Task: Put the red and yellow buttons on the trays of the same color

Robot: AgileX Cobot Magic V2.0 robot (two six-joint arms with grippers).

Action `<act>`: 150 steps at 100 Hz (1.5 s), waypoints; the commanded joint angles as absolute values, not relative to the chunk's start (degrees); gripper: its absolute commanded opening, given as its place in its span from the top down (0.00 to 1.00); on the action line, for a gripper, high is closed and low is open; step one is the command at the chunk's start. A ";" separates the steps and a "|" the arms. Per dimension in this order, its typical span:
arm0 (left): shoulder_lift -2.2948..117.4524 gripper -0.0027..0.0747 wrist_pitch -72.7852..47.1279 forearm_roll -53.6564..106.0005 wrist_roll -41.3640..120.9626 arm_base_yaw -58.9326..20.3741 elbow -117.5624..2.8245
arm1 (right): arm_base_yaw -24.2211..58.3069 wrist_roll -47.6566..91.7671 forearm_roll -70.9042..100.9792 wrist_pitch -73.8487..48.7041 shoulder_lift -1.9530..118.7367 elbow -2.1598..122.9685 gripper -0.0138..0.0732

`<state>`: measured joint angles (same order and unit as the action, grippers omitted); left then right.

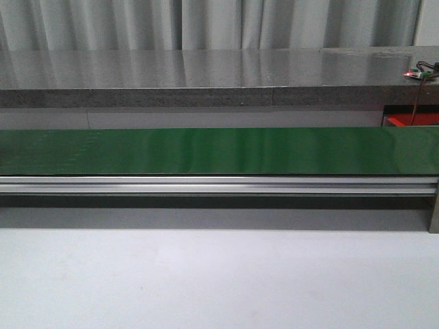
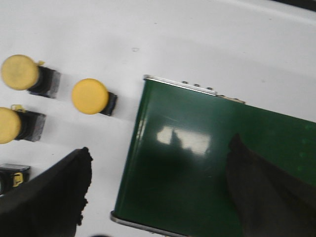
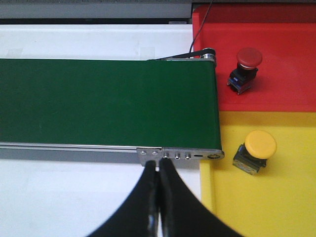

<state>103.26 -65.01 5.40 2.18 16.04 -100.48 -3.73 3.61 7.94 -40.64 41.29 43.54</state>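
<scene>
right wrist view | right pincer (image 3: pixel 159 170) closed, empty | yellow button (image 3: pixel 256 150) on yellow tray (image 3: pixel 256 207) beside it | left pincer spread, empty

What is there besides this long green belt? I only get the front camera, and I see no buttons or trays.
Observer: By the belt's right end, the right wrist camera shows a red tray holding a red button.
Operator: And any yellow ones?
Observer: One yellow button lies on a yellow tray beside the red one.
Operator: Any left to sort?
Observer: The left wrist camera shows at least three loose yellow buttons on the white table off the conveyor belt's other end.
Operator: Is an arm holding one?
Observer: No. The right gripper is shut, empty.
</scene>
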 commanded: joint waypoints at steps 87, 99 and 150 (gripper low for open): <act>110.44 0.25 -56.44 5.45 21.05 30.92 -102.49 | -3.71 3.98 8.10 -37.04 41.00 44.95 0.92; 112.22 0.25 -56.42 4.72 22.54 30.92 -102.49 | -3.71 3.98 8.10 -37.04 41.00 44.95 0.92; 119.06 0.25 -53.45 3.01 23.54 30.92 -102.49 | -3.71 3.98 8.10 -37.04 41.00 44.95 0.92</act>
<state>121.27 -55.74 2.87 23.45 30.72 -100.80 -3.73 3.61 7.94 -40.64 41.29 43.54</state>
